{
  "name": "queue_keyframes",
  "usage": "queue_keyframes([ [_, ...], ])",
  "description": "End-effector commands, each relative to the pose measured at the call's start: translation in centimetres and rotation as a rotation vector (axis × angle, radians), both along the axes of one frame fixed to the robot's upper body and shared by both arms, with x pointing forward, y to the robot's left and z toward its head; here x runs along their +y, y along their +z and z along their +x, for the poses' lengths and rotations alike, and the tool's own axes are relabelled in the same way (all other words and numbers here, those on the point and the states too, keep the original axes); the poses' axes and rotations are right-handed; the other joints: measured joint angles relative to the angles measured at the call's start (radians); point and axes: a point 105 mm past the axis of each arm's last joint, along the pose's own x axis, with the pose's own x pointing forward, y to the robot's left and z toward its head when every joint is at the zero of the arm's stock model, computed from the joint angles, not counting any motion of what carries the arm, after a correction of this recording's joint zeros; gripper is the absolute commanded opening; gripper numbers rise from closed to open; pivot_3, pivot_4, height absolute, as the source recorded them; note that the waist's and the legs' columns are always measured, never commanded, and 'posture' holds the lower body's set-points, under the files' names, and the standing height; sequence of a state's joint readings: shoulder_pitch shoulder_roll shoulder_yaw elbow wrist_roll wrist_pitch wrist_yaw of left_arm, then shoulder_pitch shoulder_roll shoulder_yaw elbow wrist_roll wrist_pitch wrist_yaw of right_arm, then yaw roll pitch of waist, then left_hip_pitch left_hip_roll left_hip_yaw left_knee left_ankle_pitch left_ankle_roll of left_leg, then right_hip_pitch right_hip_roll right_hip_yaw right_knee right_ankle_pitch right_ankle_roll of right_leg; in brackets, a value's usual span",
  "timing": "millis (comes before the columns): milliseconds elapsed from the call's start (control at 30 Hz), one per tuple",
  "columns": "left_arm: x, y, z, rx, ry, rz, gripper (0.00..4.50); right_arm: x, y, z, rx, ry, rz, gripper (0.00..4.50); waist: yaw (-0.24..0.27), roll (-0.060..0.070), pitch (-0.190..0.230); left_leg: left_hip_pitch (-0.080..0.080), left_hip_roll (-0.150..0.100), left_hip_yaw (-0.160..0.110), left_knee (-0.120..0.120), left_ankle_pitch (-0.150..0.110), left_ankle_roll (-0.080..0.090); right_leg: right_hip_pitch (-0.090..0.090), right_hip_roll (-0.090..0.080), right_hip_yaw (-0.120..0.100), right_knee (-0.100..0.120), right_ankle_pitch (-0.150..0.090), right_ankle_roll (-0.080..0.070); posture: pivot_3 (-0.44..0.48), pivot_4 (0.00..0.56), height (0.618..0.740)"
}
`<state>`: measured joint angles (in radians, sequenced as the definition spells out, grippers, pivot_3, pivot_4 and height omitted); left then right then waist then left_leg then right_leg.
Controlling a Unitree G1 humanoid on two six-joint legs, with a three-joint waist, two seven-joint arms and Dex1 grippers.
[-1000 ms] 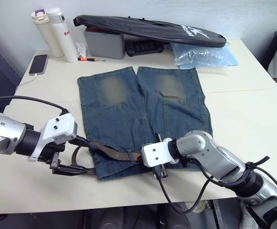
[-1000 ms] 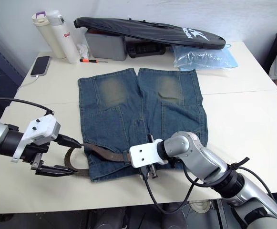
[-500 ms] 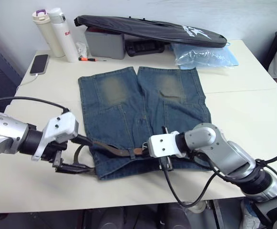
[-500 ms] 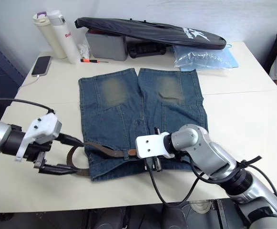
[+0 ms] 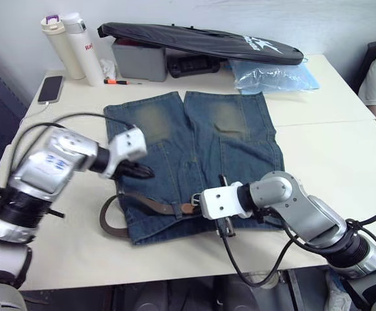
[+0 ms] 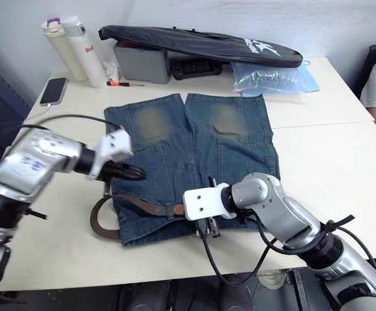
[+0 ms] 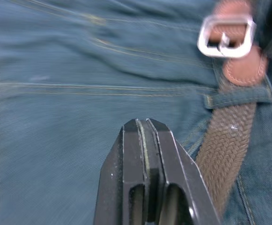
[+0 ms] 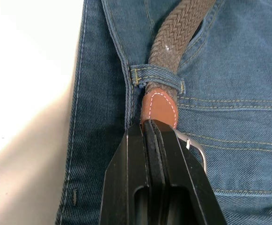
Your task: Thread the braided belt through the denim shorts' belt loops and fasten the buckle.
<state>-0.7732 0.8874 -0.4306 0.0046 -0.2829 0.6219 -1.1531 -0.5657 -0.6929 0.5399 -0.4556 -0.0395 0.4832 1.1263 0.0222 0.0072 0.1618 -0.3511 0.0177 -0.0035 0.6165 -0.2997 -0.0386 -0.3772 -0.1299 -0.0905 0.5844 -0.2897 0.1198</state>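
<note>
We are partway through the threading. The denim shorts (image 5: 194, 152) lie flat on the tabletop (image 5: 330, 162) with the waistband nearest us, and the braided belt (image 5: 150, 204) runs along that band from a loose loop hanging off the shorts' left edge toward the middle. Our right tool (image 8: 157, 125) sits at the belt's leather end, its fingers pressed together right at the buckle (image 7: 226, 36) — whether any metal or leather is actually pinched between them we cannot tell. One belt loop (image 8: 157, 75) is already crossed, just behind that leather end.

Our left tool (image 7: 146, 125) hovers over bare denim above the waistband, fingers closed on nothing, just beside the belt.

To do this step well, we think the right tool should draw the buckle end along the line of the waistband, low and flat, so the braid slides through the loop instead of bunching the denim. The left tool would serve best pressing the waistband down near the left edge (the slack loop there needs room to feed). Pulling upward risks lifting the whole garment — steady and level is safer.
</note>
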Motion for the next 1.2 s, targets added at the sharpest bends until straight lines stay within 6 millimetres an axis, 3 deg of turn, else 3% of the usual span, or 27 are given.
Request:
queue_keyframes([
  [33, -0.6, -0.5, -0.4, 0.002, -0.182, 0.085, 0.06, 0.4, 0.8, -0.5, -0.047, 0.007, 0.020, 0.00, 0.001, 0.000, 0.000, 0.000, 0.000, 0.000, 0.000, 0.000, 0.000, 0.000, 0.000, 0.000, 0.000, 0.000, 0.000, 0.000, 0.150, 0.740],
  [167, -0.2, -2.1, -0.4, 0.010, -0.313, 0.201, 0.06, 0.2, 0.8, -0.6, -0.051, -0.017, 0.022, 0.00, 0.001, 0.000, 0.000, 0.000, 0.000, 0.000, 0.002, 0.000, 0.001, 0.000, 0.000, 0.000, 0.001, 0.000, 0.000, 0.000, 0.150, 0.740],
  [433, -1.3, -3.6, 1.8, -0.053, -0.364, 0.279, 0.06, 0.1, 1.3, -0.8, -0.065, -0.049, 0.033, 0.00, 0.004, 0.001, -0.001, -0.001, 0.000, 0.000, 0.006, -0.002, 0.003, 0.001, 0.000, 0.000, 0.001, 0.001, 0.002, 0.000, 0.150, 0.740],
  [667, -1.5, -5.2, 0.2, -0.001, -0.448, 0.280, 0.06, -0.4, 2.5, -0.5, -0.154, -0.052, 0.008, 0.00, 0.003, 0.004, -0.002, -0.001, 0.000, 0.000, 0.010, -0.003, 0.005, 0.002, -0.001, 0.001, 0.003, 0.001, 0.002, 0.000, 0.150, 0.740],
  [967, -1.2, -6.4, -0.9, 0.031, -0.476, 0.288, 0.06, -2.4, 6.5, 1.3, -0.320, -0.055, -0.032, 0.00, 0.001, 0.006, -0.004, -0.001, 0.000, 0.001, 0.011, -0.004, 0.008, 0.002, 0.000, 0.002, 0.003, 0.001, 0.002, 0.000, 0.150, 0.740],
  [1200, -1.1, -6.6, -1.0, 0.032, -0.474, 0.286, 0.06, -4.0, 7.8, 1.7, -0.276, -0.091, 0.005, 0.00, 0.001, 0.007, -0.005, 0.000, 0.000, 0.003, 0.012, -0.006, 0.010, 0.002, 0.000, 0.004, 0.003, 0.001, 0.002, 0.000, 0.150, 0.740],
])
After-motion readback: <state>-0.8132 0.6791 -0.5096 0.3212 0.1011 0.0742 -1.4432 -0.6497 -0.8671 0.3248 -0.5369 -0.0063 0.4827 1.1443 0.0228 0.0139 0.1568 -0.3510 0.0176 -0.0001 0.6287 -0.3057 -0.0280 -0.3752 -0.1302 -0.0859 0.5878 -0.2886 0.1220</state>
